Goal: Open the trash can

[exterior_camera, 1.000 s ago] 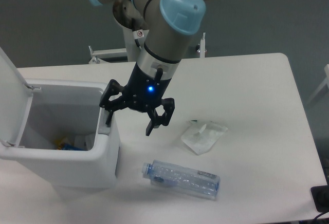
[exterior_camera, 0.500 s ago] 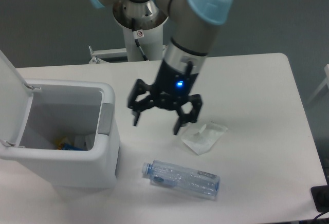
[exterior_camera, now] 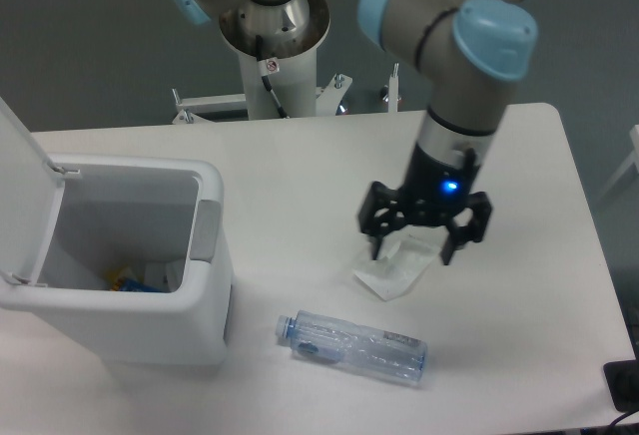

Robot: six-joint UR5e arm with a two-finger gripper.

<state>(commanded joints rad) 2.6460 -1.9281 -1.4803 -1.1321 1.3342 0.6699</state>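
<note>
Standing open with its flat lid raised, the white boxy trash can [exterior_camera: 120, 295] shows a grey button; the gripper [exterior_camera: 414, 252] hangs spread wide, holding nothing.

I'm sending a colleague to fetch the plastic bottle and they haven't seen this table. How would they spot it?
Start at the white trash can at the table's left. Just right of its base, at the front edge, lies the bottle, on its side. It is clear and long, unlike the flat white packet behind it.

White trash can [exterior_camera: 150, 325], grey button [exterior_camera: 205, 229]; black end effector [exterior_camera: 412, 252]; clear bottle [exterior_camera: 351, 346].
</note>
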